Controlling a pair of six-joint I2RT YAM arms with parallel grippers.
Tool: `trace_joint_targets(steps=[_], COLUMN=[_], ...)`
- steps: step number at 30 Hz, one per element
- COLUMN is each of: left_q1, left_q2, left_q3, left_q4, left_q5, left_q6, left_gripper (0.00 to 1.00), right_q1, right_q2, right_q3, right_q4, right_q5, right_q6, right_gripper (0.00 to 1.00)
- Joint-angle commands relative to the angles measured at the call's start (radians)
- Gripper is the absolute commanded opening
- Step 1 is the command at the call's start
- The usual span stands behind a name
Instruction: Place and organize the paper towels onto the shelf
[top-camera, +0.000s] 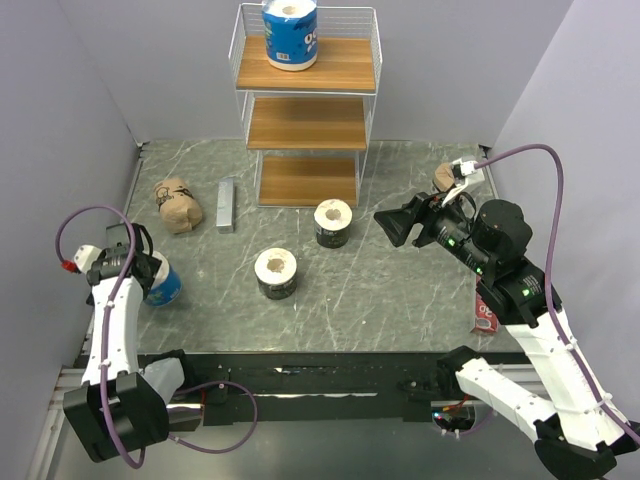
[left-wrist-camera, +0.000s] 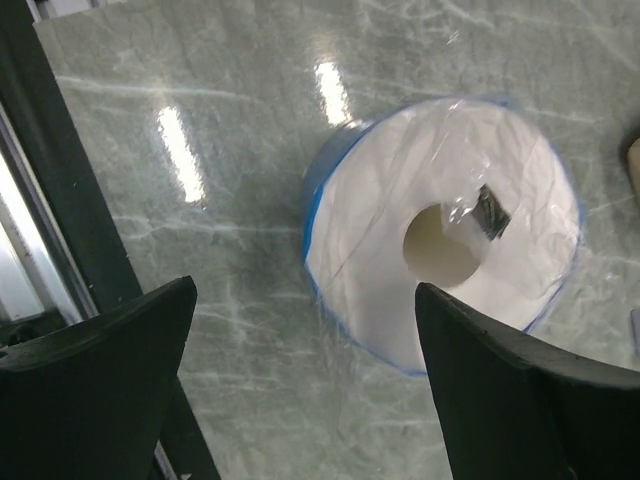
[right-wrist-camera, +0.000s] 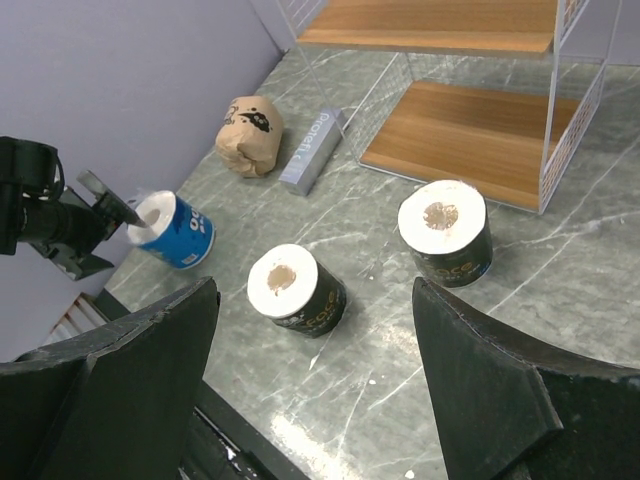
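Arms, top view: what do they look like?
Left arm and right arm: white links, black joints, a purple cable looped along each. Red part at the left wrist; green lights on the right. Left hand and right hand: black wedge fingers.

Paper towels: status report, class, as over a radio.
Left claw open over blue-and-white roll on table. Right claw open, empty. One roll on shelf top tier. Grey bar beside shelf.

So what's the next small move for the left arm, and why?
Probably lower the left gripper onto the blue-and-white roll beneath it, centring slightly. Its jaws stand open and empty, and the roll rests on the table with its end face up, off toward one finger. A matching roll already sits on the top tier of the shelf.
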Motion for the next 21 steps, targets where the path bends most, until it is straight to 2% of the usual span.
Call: trace_joint_targets(steps=[1, 5, 21], left_q1=[0.008, 0.008, 0.009], left_q2=[-0.018, -0.035, -0.044], left_q3=[-0.015, -0.041, -0.090], left_q4=[0.112, 0.181, 0.201], left_q5=[-0.040, 0.000, 0.020], left_q6=[0.003, 0.026, -0.018], left_gripper=[0.99, 0.99, 0.96], right_q1=[-0.002, -0.002, -0.002], right_q2=[-0.011, -0.001, -0.015], right_q3=[0.002, -0.001, 0.001], right_q4=[0.042, 0.050, 0.051], right_q5=[0.003, 0.000, 0.001], right_q6=[0.007, 0.008, 0.014], right_gripper=[0.85, 0.85, 0.84])
